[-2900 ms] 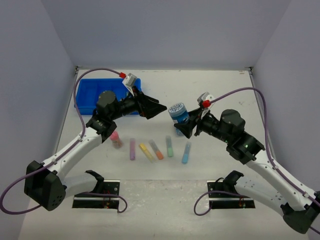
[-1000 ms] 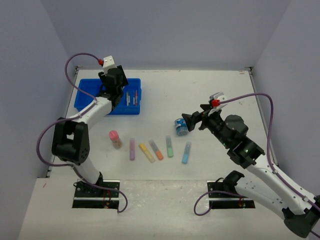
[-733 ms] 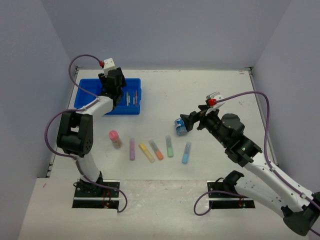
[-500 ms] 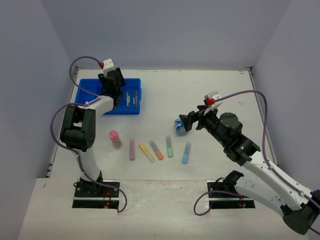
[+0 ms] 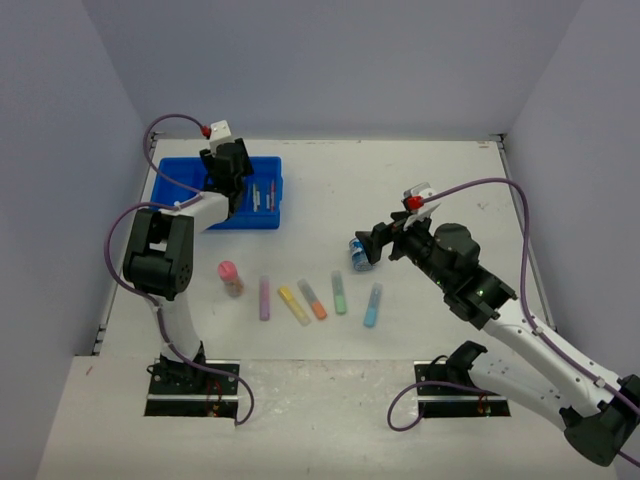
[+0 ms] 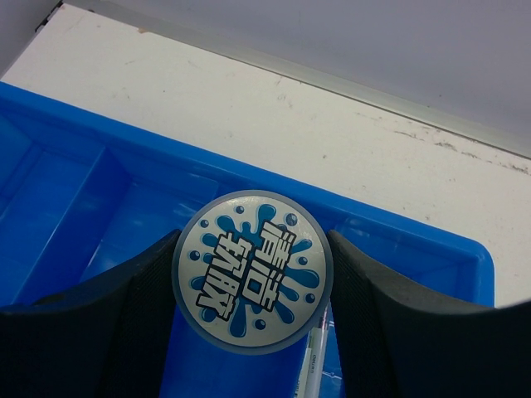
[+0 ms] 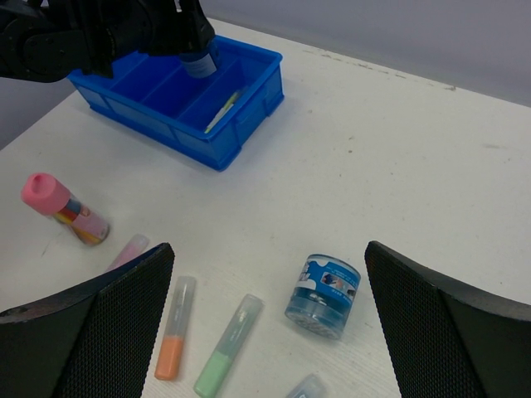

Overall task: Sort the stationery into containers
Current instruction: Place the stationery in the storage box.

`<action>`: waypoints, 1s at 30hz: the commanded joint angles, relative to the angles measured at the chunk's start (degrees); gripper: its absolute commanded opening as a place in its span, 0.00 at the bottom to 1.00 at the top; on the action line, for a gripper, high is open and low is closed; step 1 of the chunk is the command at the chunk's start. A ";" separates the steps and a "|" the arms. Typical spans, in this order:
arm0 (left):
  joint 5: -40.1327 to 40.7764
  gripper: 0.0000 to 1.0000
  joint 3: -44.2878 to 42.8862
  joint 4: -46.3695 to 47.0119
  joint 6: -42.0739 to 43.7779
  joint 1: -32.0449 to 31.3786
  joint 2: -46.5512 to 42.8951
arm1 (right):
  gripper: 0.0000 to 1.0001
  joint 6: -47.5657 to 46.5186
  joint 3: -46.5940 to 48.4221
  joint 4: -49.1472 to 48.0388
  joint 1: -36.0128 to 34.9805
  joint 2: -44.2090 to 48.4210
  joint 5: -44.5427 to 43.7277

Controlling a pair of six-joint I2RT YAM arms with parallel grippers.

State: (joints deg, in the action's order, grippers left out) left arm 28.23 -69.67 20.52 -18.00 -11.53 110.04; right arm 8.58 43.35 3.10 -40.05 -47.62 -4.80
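Left tool (image 6: 253,274) pinches tub (image 6: 252,249), label in Chinese characters, over tray (image 6: 66,191). Right tool (image 7: 267,247) spread near second tub (image 7: 323,294).

Left end effector (image 6: 253,249) clamped on a tub (image 6: 251,286), arm stretched far, right end effector (image 7: 270,245) spread wide
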 commanded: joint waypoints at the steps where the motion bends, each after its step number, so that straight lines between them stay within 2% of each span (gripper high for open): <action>1: 0.42 0.43 -3.24 3.02 -0.50 0.46 -0.18 | 0.99 0.70 1.17 -1.65 0.24 -0.55 0.72; 4: -0.26 0.55 -3.26 2.30 -1.08 0.54 -0.46 | 0.99 0.72 1.34 -1.49 0.24 -0.92 0.71; 9: -2.07 0.68 -4.33 0.98 -1.60 0.63 -0.71 | 0.99 0.82 2.00 -0.95 0.24 -2.38 0.41; 13: -1.70 0.83 -5.56 -0.91 -1.68 0.63 0.26 | 0.99 0.82 1.91 -0.90 0.24 -2.39 0.49; 20: 0.26 0.85 -5.84 -4.43 -3.44 0.81 -2.49 | 0.99 0.99 2.17 -0.90 0.24 -3.35 0.76; 22: -0.40 0.90 -6.34 -6.34 -4.05 0.84 -4.20 | 0.99 1.35 3.00 -0.12 0.49 -5.16 0.45; 25: -4.70 1.00 -9.34 -14.35 -5.56 0.81 -9.12 | 0.99 3.61 6.33 4.00 1.56 -9.65 -1.01; 28: -14.32 1.00 -10.28 -24.29 -10.22 2.10 -15.30 | 0.99 7.02 10.10 9.95 3.54 -16.86 -1.43; 30: -17.71 1.00 -7.48 -25.95 -12.54 2.47 -20.29 | 0.99 8.88 13.53 13.44 4.70 -20.51 -1.36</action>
State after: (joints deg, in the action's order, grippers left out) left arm 19.77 -75.89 2.19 -24.47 -10.86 102.57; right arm 12.23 50.27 8.29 -37.53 -61.85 -5.06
